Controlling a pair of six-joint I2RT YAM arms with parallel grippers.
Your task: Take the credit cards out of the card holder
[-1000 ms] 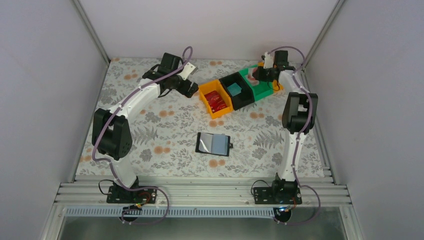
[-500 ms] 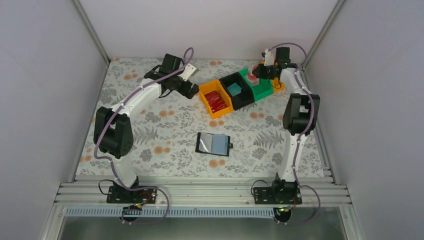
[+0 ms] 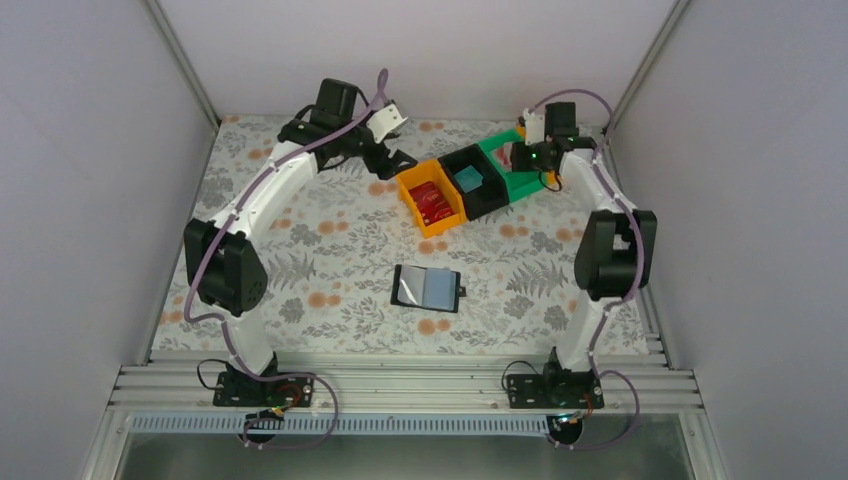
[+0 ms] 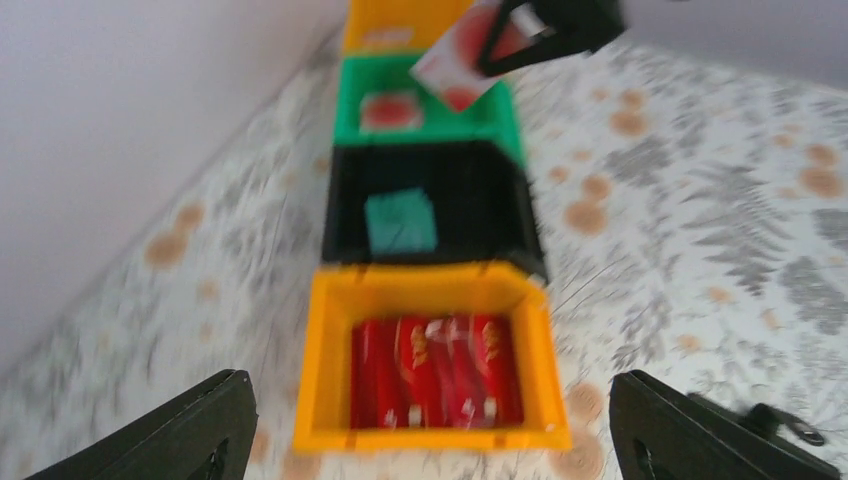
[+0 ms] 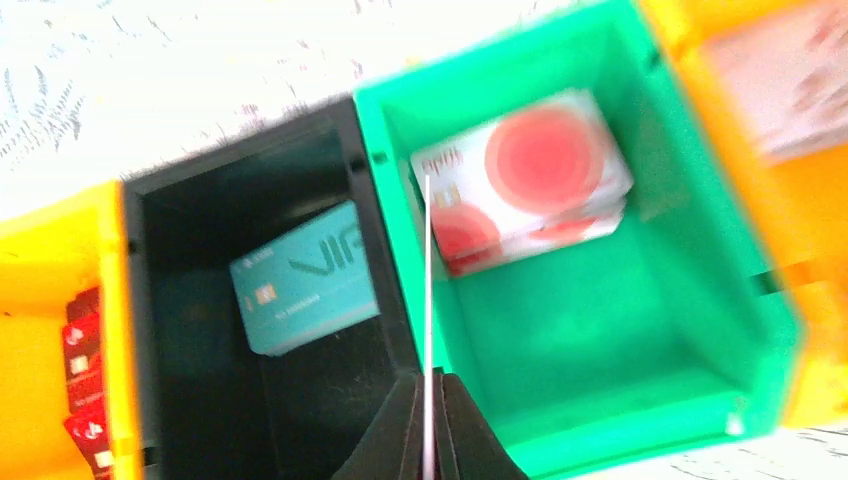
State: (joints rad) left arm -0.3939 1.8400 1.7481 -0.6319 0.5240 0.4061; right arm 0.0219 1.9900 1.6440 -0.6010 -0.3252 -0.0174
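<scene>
The card holder (image 3: 427,288) lies open and flat on the table's near middle, black with pale blue-grey inner faces and a small tab on its right edge. I cannot tell cards apart from its faces. My right gripper (image 3: 522,155) hangs over the green bin (image 3: 530,185) and is shut on a thin card, seen edge-on (image 5: 428,290) in its wrist view. The left wrist view shows that card (image 4: 462,52) as white with a red circle. My left gripper (image 3: 395,160) is open and empty by the orange bin (image 3: 410,205), fingers wide apart (image 4: 430,440).
A row of bins stands at the back right. The orange bin (image 4: 430,285) holds red cards, the black bin (image 4: 430,150) a teal card (image 5: 305,290), and the green bin (image 5: 600,400) white cards with red circles (image 5: 525,175). Another orange bin (image 5: 800,120) sits behind the green one.
My left arm has swung back and right, bringing its gripper toward the orange bin. My right arm has shifted, with its gripper over the green bin. The card holder has not moved.
</scene>
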